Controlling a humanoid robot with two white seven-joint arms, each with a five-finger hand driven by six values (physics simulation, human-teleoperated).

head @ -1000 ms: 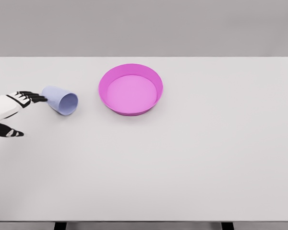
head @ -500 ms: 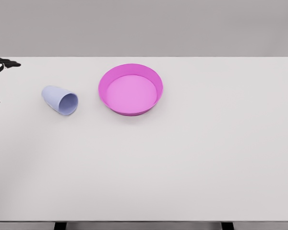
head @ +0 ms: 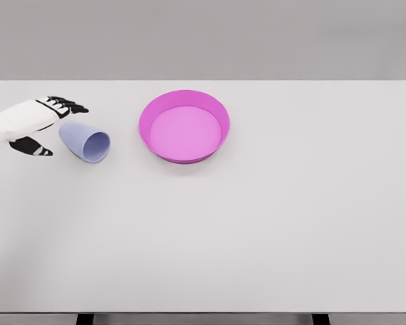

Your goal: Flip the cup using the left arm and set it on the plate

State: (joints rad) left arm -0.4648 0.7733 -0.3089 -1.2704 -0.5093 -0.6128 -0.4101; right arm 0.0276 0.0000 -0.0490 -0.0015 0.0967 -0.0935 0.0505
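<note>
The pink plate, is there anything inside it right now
Nothing shows inside the pink plate; its floor is bare. The cup lies on its side on the table, left of it, near the left hand.

Pale lavender cup [head: 85, 141], magenta-pink plate [head: 183, 126], white table [head: 257, 230], white left hand [head: 28, 124] with black fingers [head: 68, 103].
</note>
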